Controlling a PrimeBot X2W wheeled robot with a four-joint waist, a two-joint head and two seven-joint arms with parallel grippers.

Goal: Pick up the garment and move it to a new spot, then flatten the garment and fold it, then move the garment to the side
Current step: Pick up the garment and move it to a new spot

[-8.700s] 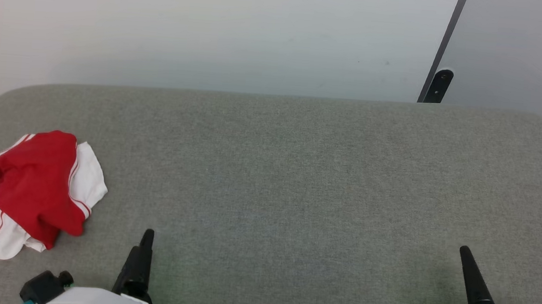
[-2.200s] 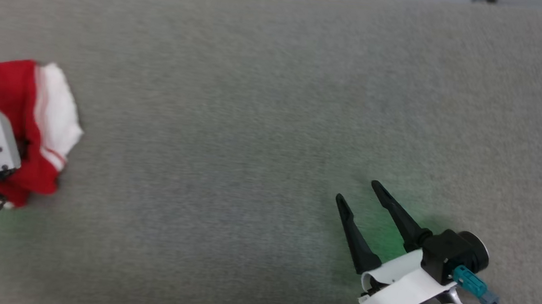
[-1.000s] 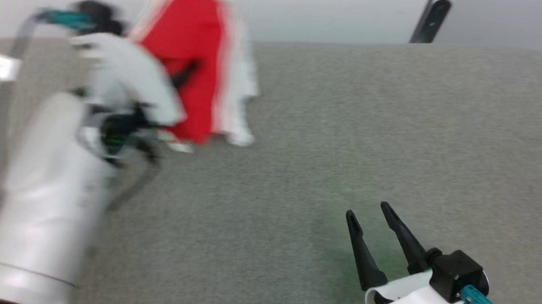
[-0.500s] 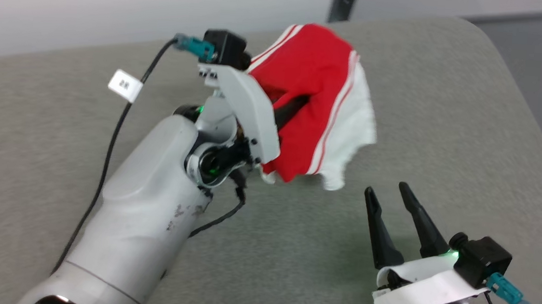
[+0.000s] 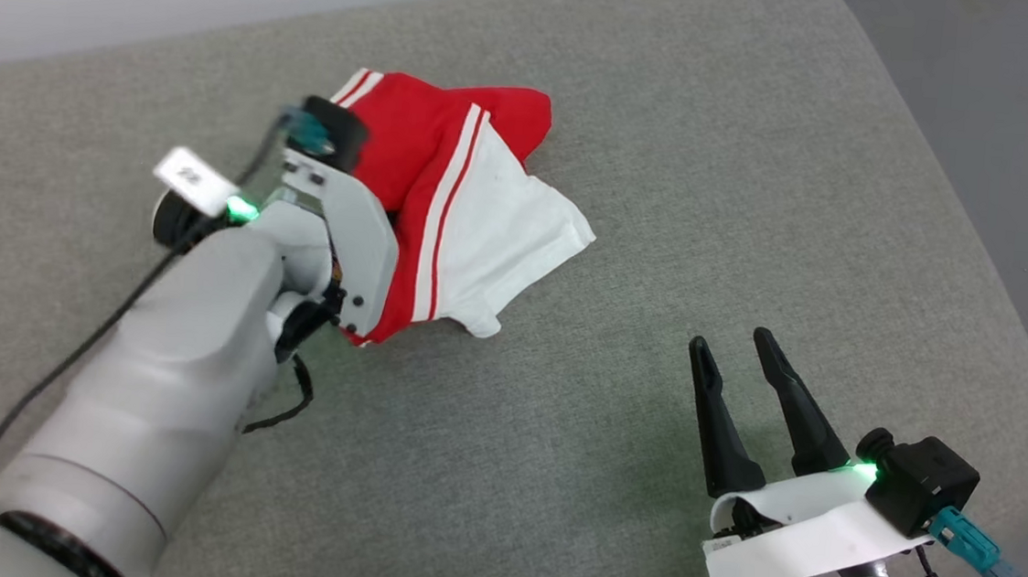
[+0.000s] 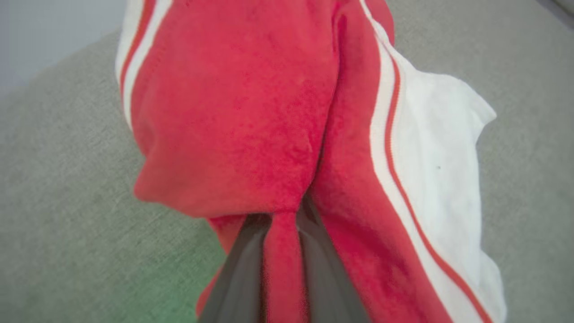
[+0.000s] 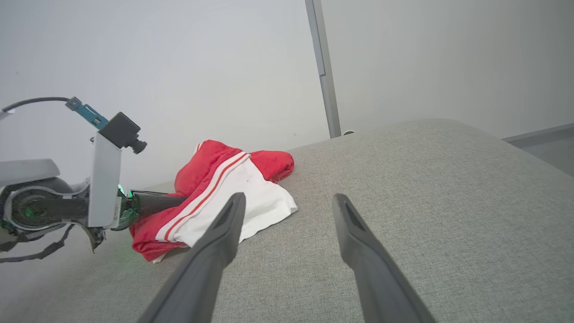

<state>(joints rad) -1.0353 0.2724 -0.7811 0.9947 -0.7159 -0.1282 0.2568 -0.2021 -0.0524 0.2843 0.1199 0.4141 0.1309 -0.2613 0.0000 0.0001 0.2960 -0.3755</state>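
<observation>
The garment (image 5: 447, 201) is a crumpled red shirt with white panels and red-and-white stripes, resting in a heap on the grey padded table (image 5: 668, 200). My left gripper (image 6: 280, 264) is shut on a pinched fold of the garment's red cloth (image 6: 233, 112), its dark fingers (image 6: 242, 273) pressing either side of the fold. In the right wrist view the left gripper's finger (image 7: 157, 202) reaches sideways into the garment (image 7: 224, 193). My right gripper (image 5: 730, 347) stands open over bare table to the right of the heap, and holds nothing (image 7: 287, 199).
The table's rounded right edge (image 5: 1014, 346) drops to a grey floor (image 5: 996, 106). A pale wall (image 7: 179, 67) with a grey vertical post (image 7: 323, 76) stands behind the table. A black cable with a white tag (image 5: 192, 179) runs along my left arm.
The left gripper has carried the garment from the table's far left toward the middle and lowered it from hanging to resting on the table. The head camera has turned with it.
</observation>
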